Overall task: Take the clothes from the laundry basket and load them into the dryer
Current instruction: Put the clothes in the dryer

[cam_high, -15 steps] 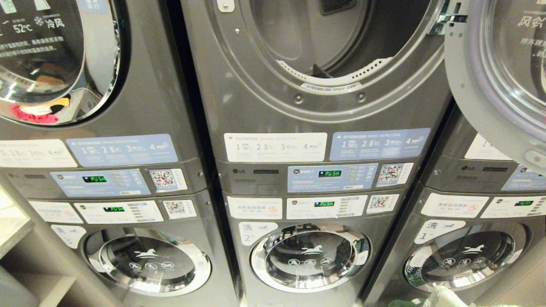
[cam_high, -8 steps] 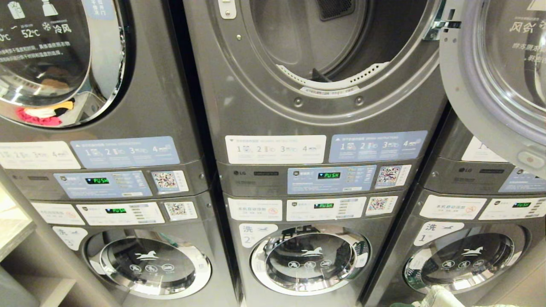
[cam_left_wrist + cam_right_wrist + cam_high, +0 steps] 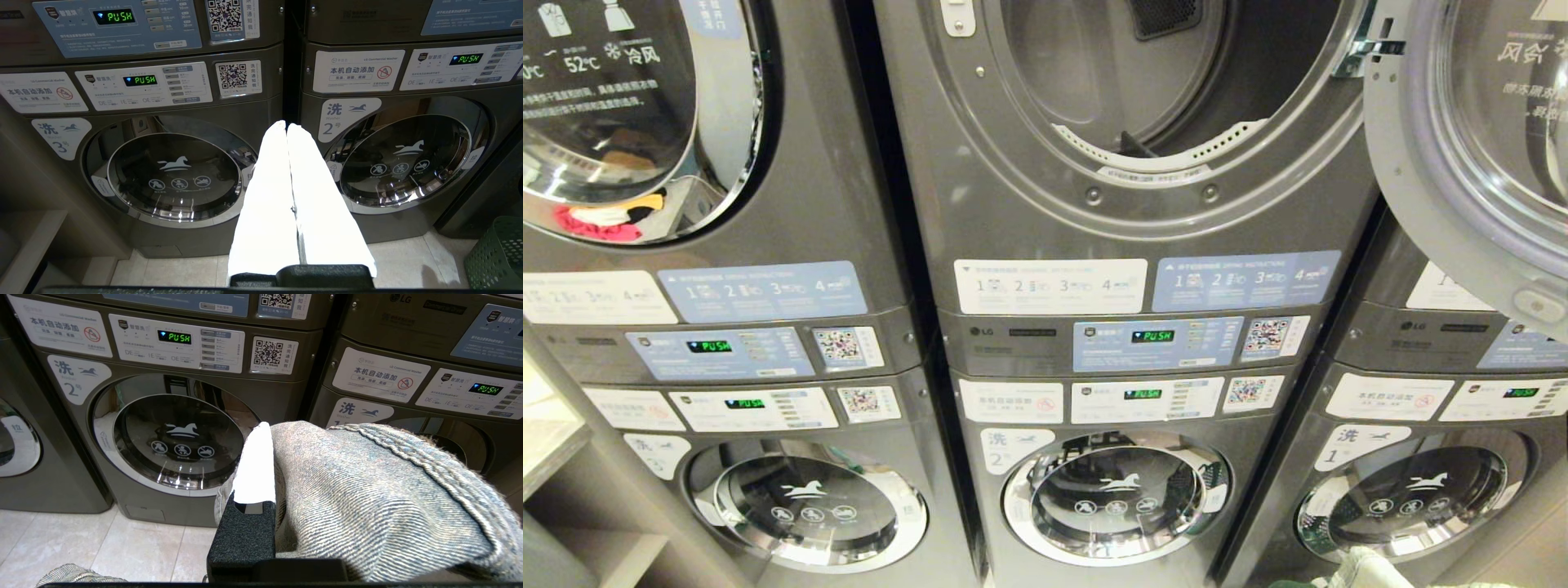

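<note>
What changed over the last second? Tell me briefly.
Only the head camera tipped up slightly, so the whole picture slid down; the machines themselves did not move. Nothing was taken hold of or let go. The dryer door stays open. The right tool holds the denim, and the left tool is shut and empty.

White fingers [image 3: 265, 196], black textured mounts.
</note>
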Tool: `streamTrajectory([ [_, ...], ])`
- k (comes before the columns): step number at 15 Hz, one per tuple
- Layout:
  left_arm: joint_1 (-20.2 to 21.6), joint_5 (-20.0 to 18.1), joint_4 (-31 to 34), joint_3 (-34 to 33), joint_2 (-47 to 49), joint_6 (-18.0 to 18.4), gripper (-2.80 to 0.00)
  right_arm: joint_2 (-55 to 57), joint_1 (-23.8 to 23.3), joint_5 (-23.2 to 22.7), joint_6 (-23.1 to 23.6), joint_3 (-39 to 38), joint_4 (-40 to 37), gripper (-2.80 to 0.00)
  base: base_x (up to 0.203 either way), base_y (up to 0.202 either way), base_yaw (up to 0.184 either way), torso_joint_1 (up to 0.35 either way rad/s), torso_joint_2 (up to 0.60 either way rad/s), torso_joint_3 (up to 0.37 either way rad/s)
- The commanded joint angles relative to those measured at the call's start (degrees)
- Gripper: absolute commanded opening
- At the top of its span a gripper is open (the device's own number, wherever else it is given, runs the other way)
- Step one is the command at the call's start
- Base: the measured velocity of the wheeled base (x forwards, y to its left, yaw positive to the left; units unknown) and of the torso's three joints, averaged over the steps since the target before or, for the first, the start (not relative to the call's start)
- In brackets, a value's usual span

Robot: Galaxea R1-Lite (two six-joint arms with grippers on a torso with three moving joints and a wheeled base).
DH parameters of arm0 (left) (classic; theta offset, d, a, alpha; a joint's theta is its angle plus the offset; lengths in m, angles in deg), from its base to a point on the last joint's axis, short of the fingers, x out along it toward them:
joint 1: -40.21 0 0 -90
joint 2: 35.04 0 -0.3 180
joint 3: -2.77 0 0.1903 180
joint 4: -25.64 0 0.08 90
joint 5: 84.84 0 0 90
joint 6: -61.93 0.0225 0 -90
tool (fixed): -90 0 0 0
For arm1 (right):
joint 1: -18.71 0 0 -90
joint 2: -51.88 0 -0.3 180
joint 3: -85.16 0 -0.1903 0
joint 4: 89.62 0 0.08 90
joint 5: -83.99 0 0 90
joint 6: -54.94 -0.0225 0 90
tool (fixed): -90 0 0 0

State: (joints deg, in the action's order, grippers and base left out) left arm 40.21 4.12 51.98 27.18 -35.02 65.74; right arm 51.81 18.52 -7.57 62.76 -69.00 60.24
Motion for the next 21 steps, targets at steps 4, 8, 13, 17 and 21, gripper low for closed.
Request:
streamTrajectory([
  [4, 0.00, -0.02, 0.01, 0.09, -0.02, -0.02, -2.80, 0.07, 0.01, -0.02, 0.00, 0.07, -0.17, -2.80, 0.000, 0.000, 0.000, 0.062, -0.10, -0.055],
  [8, 0.00, -0.02, 0.01, 0.09, -0.02, -0.02, -2.80, 0.07, 0.01, 0.07, -0.27, 0.07, -0.17, -2.80, 0.000, 0.000, 0.000, 0.069, -0.13, -0.065],
  [13, 0.00, -0.11, 0.01, 0.09, -0.02, -0.02, -2.80, 0.07, 0.01, 0.07, -0.44, -0.01, -0.17, -2.80, -0.003, -0.008, 0.159, 0.090, -0.16, -0.087],
  [17, 0.00, 0.00, 0.01, 0.06, -0.02, -0.11, -2.80, 0.07, 0.01, 0.07, -0.44, -0.01, -0.17, -2.80, 0.001, -0.008, 0.175, 0.061, -0.14, -0.057],
  [21, 0.00, 0.05, 0.01, 0.01, -0.02, -0.09, -2.80, 0.07, 0.01, 0.15, -0.53, -0.01, -0.17, -2.80, 0.000, -0.001, 0.015, 0.001, 0.00, 0.001],
])
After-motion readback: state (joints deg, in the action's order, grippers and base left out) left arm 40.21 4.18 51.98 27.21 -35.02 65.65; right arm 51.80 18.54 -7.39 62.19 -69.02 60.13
